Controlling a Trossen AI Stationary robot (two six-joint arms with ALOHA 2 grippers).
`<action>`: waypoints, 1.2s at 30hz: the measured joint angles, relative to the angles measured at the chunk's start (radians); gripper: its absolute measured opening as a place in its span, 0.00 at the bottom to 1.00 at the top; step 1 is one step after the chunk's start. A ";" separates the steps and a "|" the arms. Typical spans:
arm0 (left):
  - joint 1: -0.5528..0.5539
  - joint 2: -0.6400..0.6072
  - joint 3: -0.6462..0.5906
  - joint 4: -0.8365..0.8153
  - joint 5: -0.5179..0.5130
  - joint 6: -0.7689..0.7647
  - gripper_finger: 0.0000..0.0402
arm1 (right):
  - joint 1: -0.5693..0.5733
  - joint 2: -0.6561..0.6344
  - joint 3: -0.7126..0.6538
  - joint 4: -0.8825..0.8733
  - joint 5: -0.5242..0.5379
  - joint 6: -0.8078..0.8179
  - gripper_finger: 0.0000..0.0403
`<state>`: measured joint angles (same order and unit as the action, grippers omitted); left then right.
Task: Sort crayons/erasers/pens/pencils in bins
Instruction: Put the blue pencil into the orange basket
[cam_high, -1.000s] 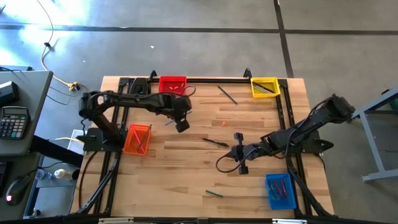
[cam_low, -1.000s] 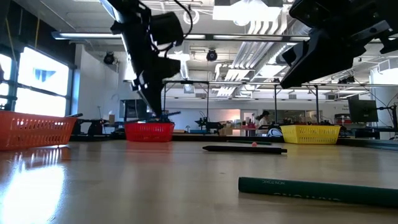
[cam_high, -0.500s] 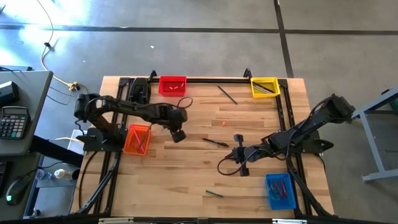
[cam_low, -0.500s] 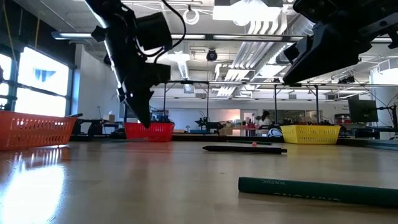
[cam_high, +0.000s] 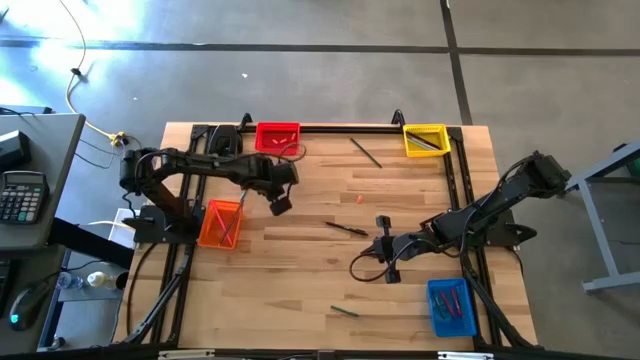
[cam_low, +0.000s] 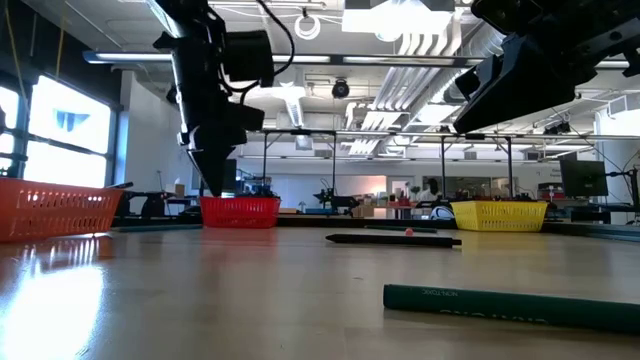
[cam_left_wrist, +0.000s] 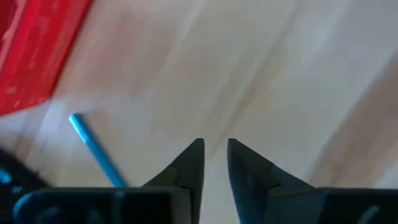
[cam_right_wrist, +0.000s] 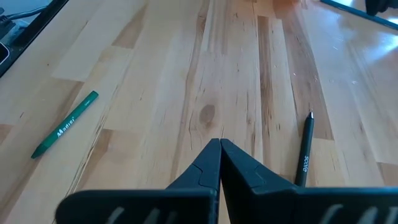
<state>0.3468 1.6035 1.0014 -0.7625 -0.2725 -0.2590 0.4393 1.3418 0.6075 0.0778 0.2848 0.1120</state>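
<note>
My left gripper (cam_high: 280, 206) hangs over the wood between the orange bin (cam_high: 221, 222) and the red bin (cam_high: 278, 137). Its fingers (cam_left_wrist: 216, 149) point down and stand a little open with nothing between them. A blue pen (cam_left_wrist: 93, 149) shows beside them, apart from the fingertips, with a reddish bin wall (cam_left_wrist: 31, 56) beyond it. My right gripper (cam_high: 380, 250) waits shut (cam_right_wrist: 219, 144) above mid-table. A black pen (cam_high: 347, 229) and a green pencil (cam_high: 345, 311) lie flat on the wood on either side of it.
A yellow bin (cam_high: 425, 140) stands at the far right and a blue bin (cam_high: 452, 305) at the near right, both holding sticks. A dark pencil (cam_high: 365, 152) lies near the far edge. A small pink eraser (cam_high: 359, 198) sits mid-table. Bare wood lies along the near left.
My left gripper has moved toward the table's left edge, closer to the orange bin, and has tipped a little. The blue pen now shows nearer the orange bin than before.
</note>
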 joint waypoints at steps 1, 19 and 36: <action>0.023 0.000 -0.003 -0.007 0.000 0.001 0.17 | 0.000 0.000 0.000 0.000 0.000 0.001 0.00; 0.319 0.063 -0.014 -0.075 0.003 0.092 0.33 | 0.000 0.000 0.000 -0.001 0.000 -0.005 0.00; 0.374 0.172 -0.012 -0.045 0.124 0.215 0.23 | 0.000 0.000 0.000 -0.001 0.000 -0.007 0.00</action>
<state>0.7208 1.7754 0.9890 -0.8074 -0.1488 -0.0438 0.4393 1.3415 0.6075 0.0772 0.2844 0.1047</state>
